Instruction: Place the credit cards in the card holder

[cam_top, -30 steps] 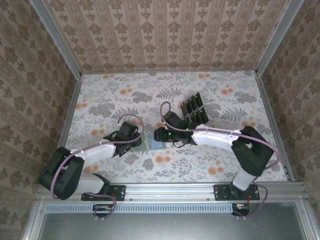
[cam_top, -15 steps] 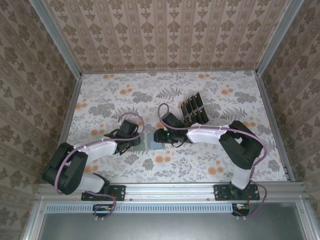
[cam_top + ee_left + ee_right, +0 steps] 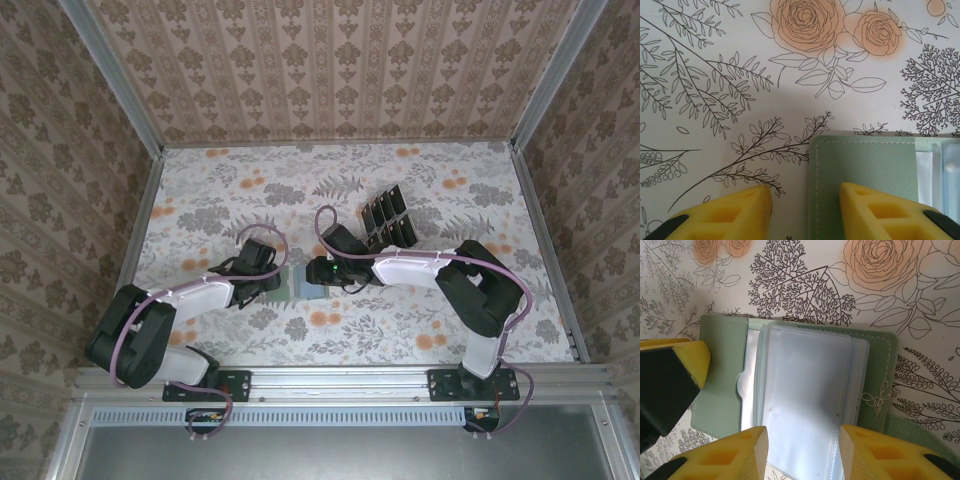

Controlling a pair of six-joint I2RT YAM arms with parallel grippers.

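The left fingers [image 3: 735, 212] stand parted and grasp nothing. They straddle the left edge of the card holder [image 3: 865, 165], one yellow tip over its grey-green cover and the other over the bare floral surface [image 3: 715, 75]. Whether either tip presses down cannot be made out.

The right fingers [image 3: 730, 455], likewise released, sit at the bottom of the right wrist frame over the holder's clear plastic sleeves [image 3: 805, 385]; contact is unclear. The holder lies open and flat, inside up. Its long axis runs left to right across that frame, with the sleeves in the middle and a green flap at each end.

Seen from above, the holder sits a little left of the frame's centre, between the two sets of fingers and largely hidden by them. Beyond it, toward the upper right, the credit cards [image 3: 385, 218] form a black cluster slanting up to the right, just past the right arm [image 3: 420, 268]. Their count is hard to make out. Open surface runs on toward the back and both sides, ending at patterned walls [image 3: 330, 70].
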